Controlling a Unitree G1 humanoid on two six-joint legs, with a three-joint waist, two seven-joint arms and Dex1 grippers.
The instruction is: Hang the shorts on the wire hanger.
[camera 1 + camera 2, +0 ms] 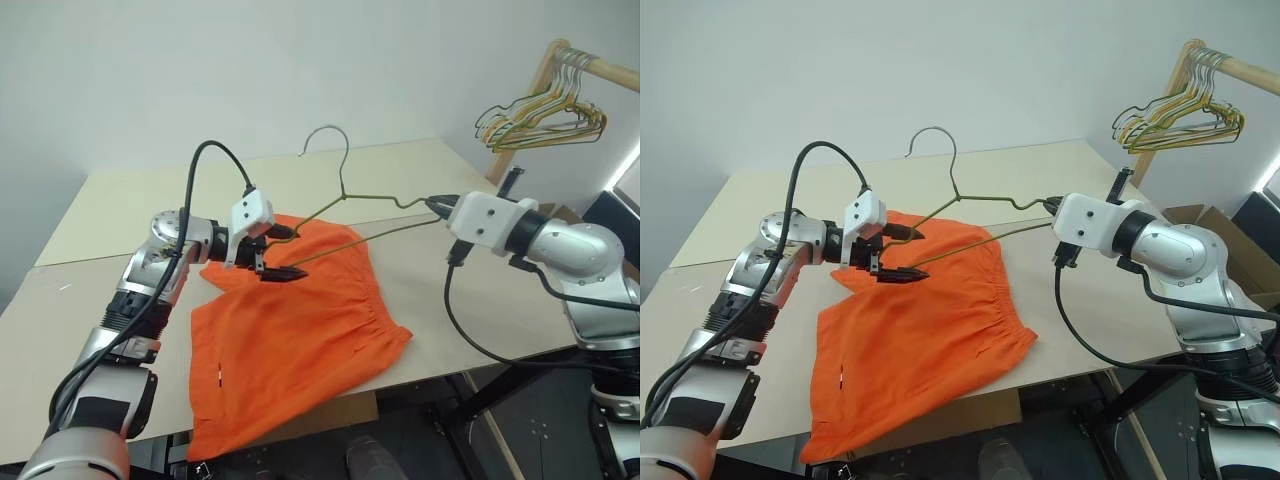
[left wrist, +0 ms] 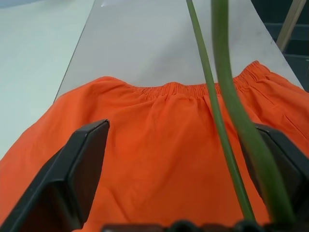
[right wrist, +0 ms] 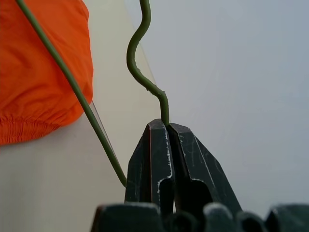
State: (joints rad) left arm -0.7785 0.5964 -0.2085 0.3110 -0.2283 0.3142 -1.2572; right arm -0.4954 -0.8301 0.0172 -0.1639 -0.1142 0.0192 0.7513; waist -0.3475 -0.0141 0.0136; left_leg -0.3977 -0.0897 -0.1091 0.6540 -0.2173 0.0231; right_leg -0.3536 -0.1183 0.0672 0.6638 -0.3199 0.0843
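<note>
Nearest the robot, bright orange shorts [image 1: 290, 340] lie spread flat on a pale table [image 1: 110, 215], one leg reaching the near table edge and the gathered elastic waistband running along the side toward the robot's right. Just beyond the middle of the cloth, the left gripper [image 1: 280, 252] hovers low over the far part of the shorts, its two black fingers spread wide and holding nothing; one end of the wire hanger [image 1: 345, 195] passes between them without being pinched, and whether it brushes a finger cannot be told. Farther right, the right gripper [image 1: 436, 205] is clenched tight on the other end of the hanger, holding the thin grey-green triangle raised above the table, tilted, with its curved hook standing up toward the far wall. The step in hand appears to be passing the hanger from the right gripper to the left. To do that well, the left gripper would likely need to close on the wire only, not the fabric, while the right gripper holds the hanger steady. Farthest off, at the right, a bunch of coloured hangers [image 1: 540, 120] hangs from a wooden rail [image 1: 600, 68].
</note>
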